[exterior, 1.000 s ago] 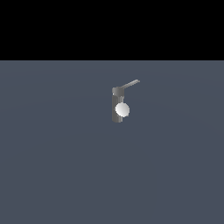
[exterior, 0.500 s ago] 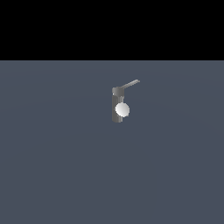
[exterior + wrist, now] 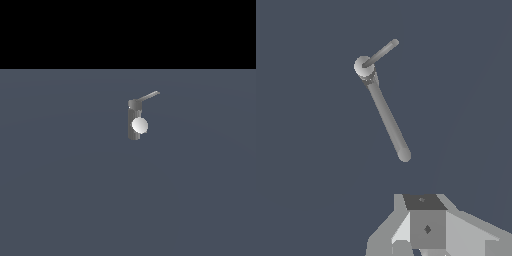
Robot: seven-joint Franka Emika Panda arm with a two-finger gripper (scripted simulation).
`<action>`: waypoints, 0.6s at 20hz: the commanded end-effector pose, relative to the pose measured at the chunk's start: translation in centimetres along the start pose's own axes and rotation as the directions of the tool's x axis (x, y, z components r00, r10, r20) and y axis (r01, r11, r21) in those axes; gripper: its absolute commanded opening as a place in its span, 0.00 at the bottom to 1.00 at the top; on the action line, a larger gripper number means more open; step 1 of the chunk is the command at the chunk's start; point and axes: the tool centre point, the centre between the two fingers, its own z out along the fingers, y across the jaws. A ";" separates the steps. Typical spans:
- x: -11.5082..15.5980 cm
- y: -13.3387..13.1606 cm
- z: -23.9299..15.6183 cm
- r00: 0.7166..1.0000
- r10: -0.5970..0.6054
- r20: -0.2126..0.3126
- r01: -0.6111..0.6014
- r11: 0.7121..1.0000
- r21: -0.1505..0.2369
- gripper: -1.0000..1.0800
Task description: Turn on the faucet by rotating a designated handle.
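The faucet [image 3: 134, 120] is a small dark grey upright post on the floor, with a pale round ball [image 3: 139, 126] on its front. The handle [image 3: 148, 96], a thin light grey lever, sticks out from the post's top toward the exterior view's right. In the wrist view the faucet's top [image 3: 363, 65] is seen from above, with the handle [image 3: 382, 51] and a longer, thicker grey tube [image 3: 388, 120] reaching out from it. My gripper [image 3: 423, 204] shows only in the wrist view, apart from the faucet. Its fingers show as one block with no gap, holding nothing.
A plain blue-grey floor [image 3: 60, 190] lies all around the faucet. A black band fills the top of the exterior view. The arm does not show in the exterior view.
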 end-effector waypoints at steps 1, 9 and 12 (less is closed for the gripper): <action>2.1 -0.5 0.8 0.997 0.074 0.003 -0.074 0.997 0.011 0.00; 8.8 -1.8 4.2 0.952 0.307 0.013 -0.307 0.951 0.029 0.00; 11.2 -2.1 5.8 0.920 0.391 0.014 -0.391 0.920 0.031 0.00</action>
